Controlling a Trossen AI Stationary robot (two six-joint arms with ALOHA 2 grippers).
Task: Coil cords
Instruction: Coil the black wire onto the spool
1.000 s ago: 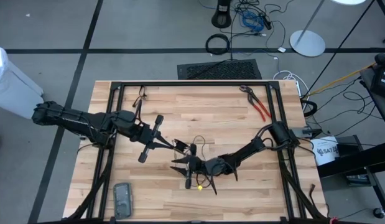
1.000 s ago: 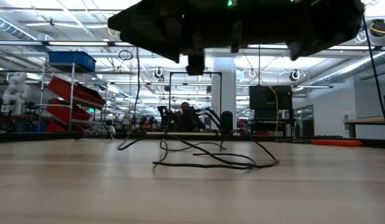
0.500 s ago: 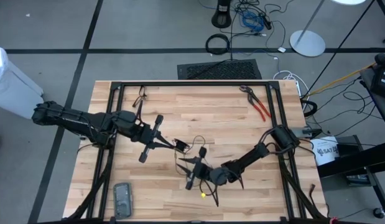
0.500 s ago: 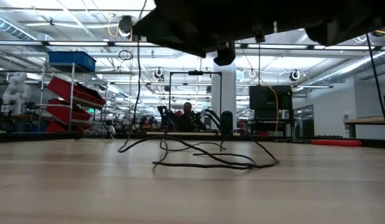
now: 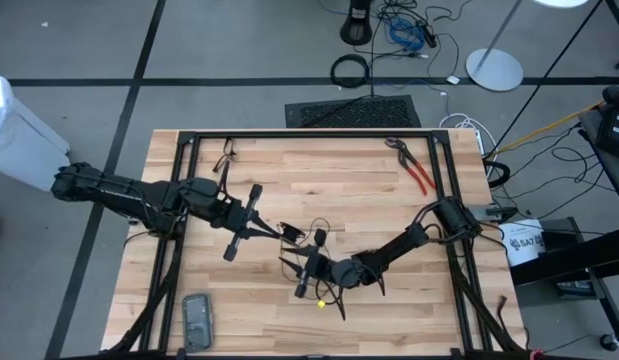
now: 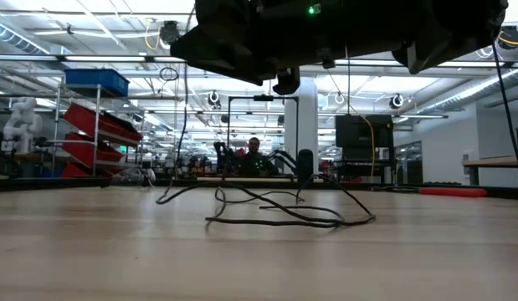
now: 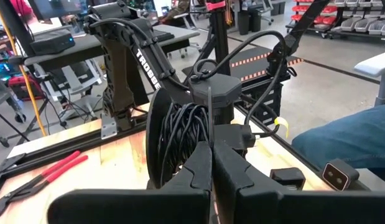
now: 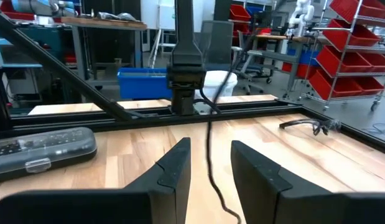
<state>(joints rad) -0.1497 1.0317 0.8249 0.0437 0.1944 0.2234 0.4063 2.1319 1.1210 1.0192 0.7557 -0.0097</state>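
The thin black cord lies in loose loops on the wooden table's middle. One strand rises from it to my left gripper, which is level above the table's middle and shut on the rim of a small black spool of cord. My right gripper faces it from the right, level, its fingers open. The strand runs down between those fingers. In the left wrist view the black strands are wound on the spool at my left gripper's fingertips. My left gripper pinches the spool's rim between its two fingertips, coming level from the table's left. From the grip the strand hangs slack down to the loops on the table. My right gripper has the strand between its open fingers; whether a finger touches it, I cannot tell.
Red-handled pliers lie at the far right corner. A grey case lies near the front left edge, also seen in the right wrist view. Black frame rails run along the table's sides.
My right gripper has swung a little toward the table's near edge and come back, and its wrist has turned. The loops on the table lie as before.
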